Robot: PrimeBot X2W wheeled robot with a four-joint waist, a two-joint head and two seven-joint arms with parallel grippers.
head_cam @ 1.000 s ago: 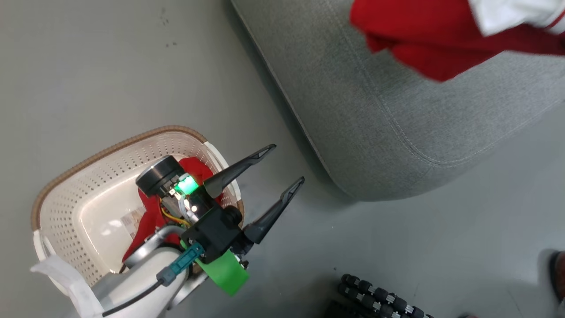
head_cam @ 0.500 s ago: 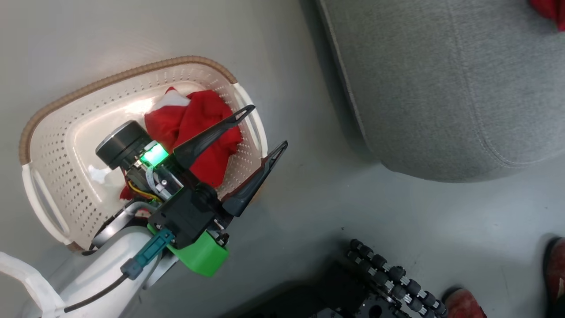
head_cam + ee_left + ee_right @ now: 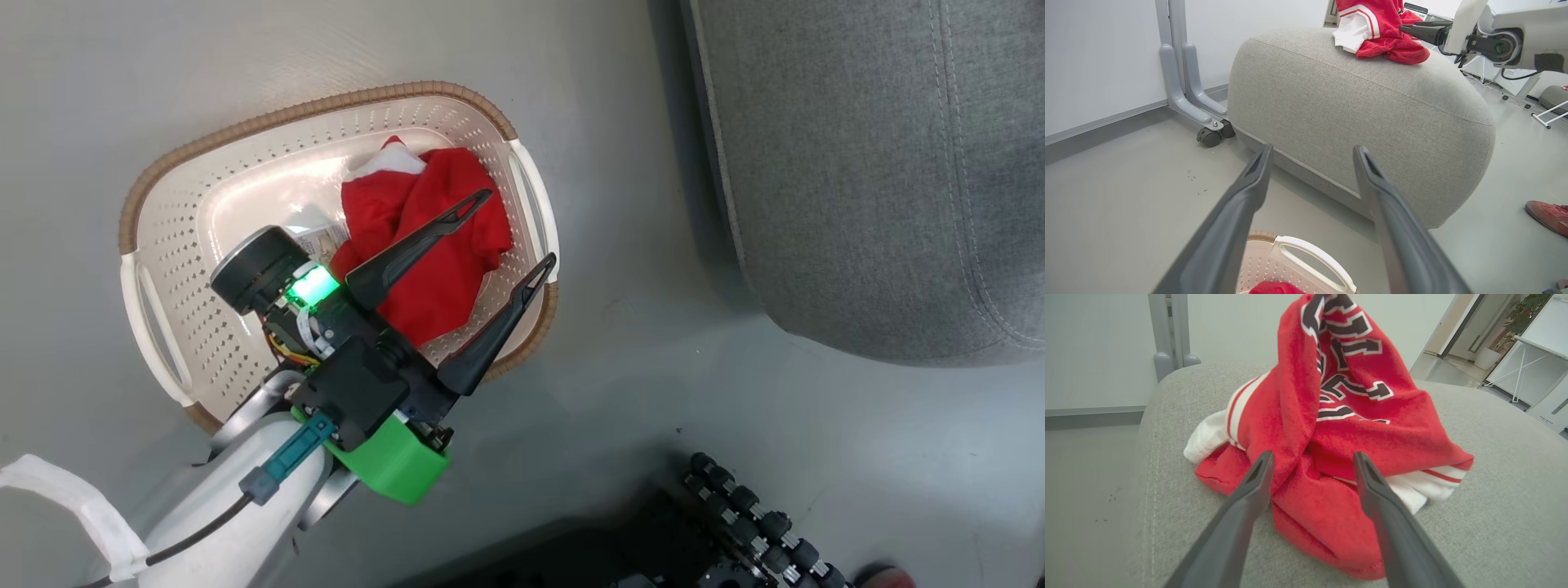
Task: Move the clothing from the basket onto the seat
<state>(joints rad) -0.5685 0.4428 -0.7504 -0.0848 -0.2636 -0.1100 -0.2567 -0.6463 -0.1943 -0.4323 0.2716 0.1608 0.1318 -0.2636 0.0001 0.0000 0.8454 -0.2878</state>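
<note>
- Left gripper [image 3: 521,226] hangs above the basket [image 3: 196,220], its two dark fingers spread wide and holding nothing.
- Inside the cream basket, which stands on the grey floor [image 3: 653,367], a plain red garment [image 3: 441,298] with a white edge lies crumpled against the wall nearest the seat, beside a small label sticker [image 3: 322,237].
- To the right, the grey seat [image 3: 857,180] stands near the basket, apart from it.
- On top of the seat lies the red jersey [image 3: 1339,437], its white striped trim and black-white lettering showing.
- Right gripper [image 3: 1313,457] sits low before the jersey, fingers parted and gripping nothing, the fabric heaped just ahead of its tips.
</note>
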